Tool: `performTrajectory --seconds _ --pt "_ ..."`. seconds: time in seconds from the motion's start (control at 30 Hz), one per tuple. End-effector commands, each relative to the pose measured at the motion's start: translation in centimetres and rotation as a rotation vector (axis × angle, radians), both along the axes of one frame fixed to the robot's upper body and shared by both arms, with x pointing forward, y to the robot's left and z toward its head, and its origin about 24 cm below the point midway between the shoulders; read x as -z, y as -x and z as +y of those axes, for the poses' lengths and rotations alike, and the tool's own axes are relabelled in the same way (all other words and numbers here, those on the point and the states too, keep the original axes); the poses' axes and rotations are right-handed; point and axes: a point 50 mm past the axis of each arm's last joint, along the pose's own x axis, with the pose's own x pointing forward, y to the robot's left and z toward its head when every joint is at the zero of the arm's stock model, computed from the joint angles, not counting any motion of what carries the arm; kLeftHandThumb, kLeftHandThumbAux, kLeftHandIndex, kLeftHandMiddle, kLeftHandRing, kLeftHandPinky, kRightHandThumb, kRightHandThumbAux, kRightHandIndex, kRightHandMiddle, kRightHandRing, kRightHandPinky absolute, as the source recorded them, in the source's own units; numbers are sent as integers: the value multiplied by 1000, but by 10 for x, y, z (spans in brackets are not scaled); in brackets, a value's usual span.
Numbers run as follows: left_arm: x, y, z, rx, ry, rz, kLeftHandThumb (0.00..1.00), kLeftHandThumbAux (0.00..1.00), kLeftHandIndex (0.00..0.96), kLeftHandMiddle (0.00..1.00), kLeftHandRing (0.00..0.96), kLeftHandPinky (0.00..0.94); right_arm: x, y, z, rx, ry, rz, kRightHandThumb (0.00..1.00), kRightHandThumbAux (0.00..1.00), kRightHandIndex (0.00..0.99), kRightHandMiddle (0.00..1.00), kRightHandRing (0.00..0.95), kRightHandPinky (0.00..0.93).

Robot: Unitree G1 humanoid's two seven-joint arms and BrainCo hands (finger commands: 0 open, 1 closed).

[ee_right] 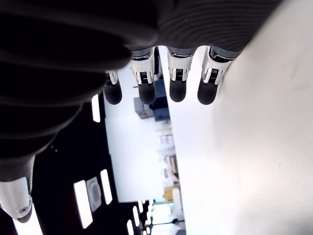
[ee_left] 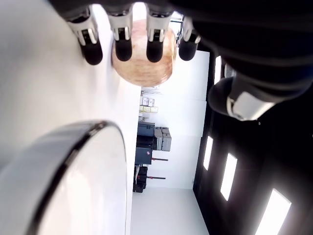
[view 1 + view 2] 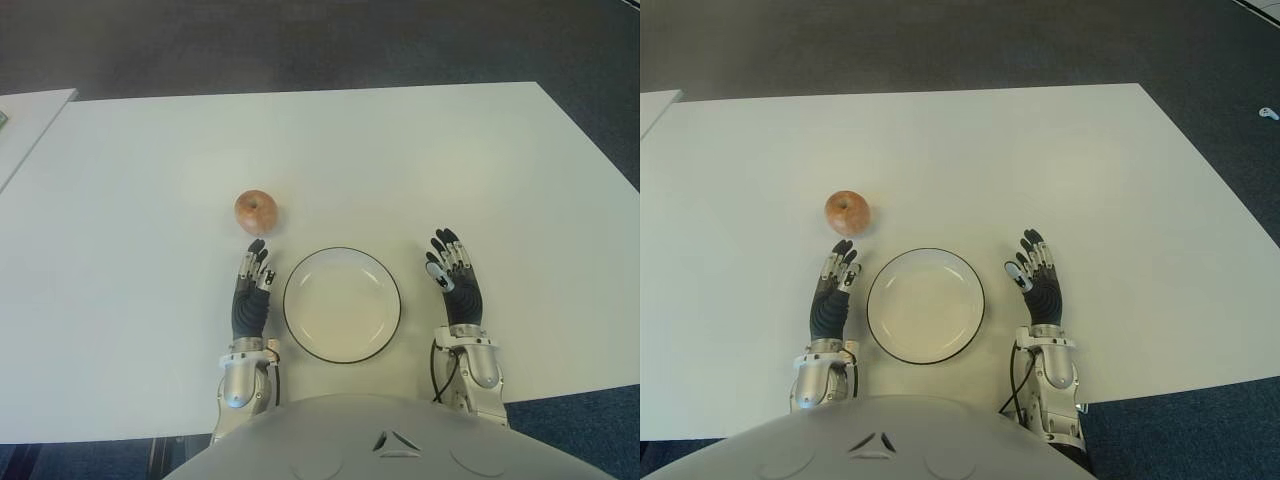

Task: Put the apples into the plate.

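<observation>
Just beyond the left hand's [image 3: 252, 296] outstretched, empty fingers an apple [image 3: 256, 211] is seen; the plate [image 3: 342, 304] is flanked by it and the flat, empty right hand [image 3: 457, 283].

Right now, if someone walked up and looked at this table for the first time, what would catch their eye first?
Probably the lone reddish apple on the bare white table, lying just beyond the fingertips of the left hand. Next, the empty white plate with its dark rim, sitting close to the robot between its two hands. The right hand shows on the plate's right side, open and holding nothing, like the left.
</observation>
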Motion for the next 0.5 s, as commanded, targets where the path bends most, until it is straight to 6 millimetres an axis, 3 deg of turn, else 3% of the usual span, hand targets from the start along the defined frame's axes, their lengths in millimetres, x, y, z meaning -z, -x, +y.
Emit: performTrajectory --seconds 0.03,0.27,0.4,0.5 --pt "5 0 1 9 -3 20 119 420 36 0 0 0 11 7 2 11 -29 66 146 564 36 47 3 1" --pt "7 1 6 26 -27 4 96 426 18 0 0 0 12 7 2 14 -31 71 144 569 35 46 2 0" --pt "-2 -1 16 16 -44 -39 86 461 15 0 0 0 12 7 2 18 -31 69 144 570 40 47 4 1" --pt "-65 -12 23 -41 -475 -214 76 511 18 5 0 3 13 5 2 19 -32 62 154 572 42 47 5 2"
